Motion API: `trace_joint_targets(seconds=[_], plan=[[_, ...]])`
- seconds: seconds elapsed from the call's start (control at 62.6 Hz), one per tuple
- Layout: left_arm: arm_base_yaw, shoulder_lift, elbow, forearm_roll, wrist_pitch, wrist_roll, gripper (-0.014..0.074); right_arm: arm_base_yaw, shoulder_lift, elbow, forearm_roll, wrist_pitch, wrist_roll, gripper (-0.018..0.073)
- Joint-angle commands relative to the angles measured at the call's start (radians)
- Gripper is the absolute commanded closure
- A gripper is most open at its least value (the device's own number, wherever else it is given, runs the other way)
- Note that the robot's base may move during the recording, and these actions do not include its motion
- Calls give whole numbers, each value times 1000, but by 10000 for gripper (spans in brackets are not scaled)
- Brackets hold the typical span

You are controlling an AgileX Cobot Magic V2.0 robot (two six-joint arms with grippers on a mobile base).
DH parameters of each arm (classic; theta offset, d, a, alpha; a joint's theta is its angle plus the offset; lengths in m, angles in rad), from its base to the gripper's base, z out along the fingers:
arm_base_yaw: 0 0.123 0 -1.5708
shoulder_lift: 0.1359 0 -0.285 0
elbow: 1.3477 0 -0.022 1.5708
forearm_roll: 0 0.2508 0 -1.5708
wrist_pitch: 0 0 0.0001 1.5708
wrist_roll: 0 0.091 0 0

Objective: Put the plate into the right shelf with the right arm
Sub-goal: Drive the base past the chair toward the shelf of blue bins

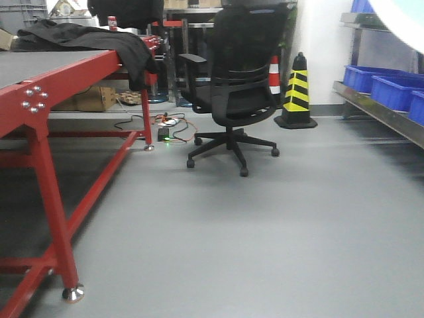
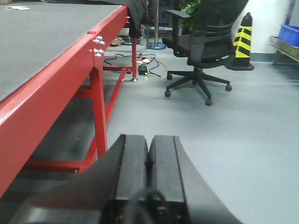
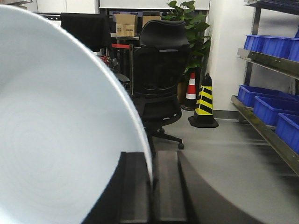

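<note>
The white plate (image 3: 56, 130) fills the left half of the right wrist view, standing on edge. My right gripper (image 3: 152, 156) is shut on its rim, one finger on each side. A sliver of the plate (image 1: 404, 20) also shows at the top right of the front view. The right shelf (image 3: 266, 133) runs along the right wall, a steel rack holding blue bins (image 3: 261, 107), well ahead and to the right of the plate. The same right shelf (image 1: 384, 112) appears at the right of the front view. My left gripper (image 2: 149, 140) is shut with nothing in it, high over the floor.
A red-framed table (image 1: 59, 79) with black cloth (image 1: 86, 36) stands at left. A black office chair (image 1: 232, 86) is mid-floor, with a yellow-black cone (image 1: 297, 93) and a red-white cone (image 1: 273, 74) behind it. Cables (image 1: 169, 126) lie on the grey floor.
</note>
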Motion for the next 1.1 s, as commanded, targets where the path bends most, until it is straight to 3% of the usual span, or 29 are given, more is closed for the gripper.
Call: trace_joint_targets(seconds=[0.0, 1.087], plan=[[-6, -2, 8, -4, -84, 3, 643, -5, 6, -28, 5, -91, -2, 505], [-6, -2, 8, -4, -84, 3, 643, -5, 6, -28, 5, -91, -2, 505]])
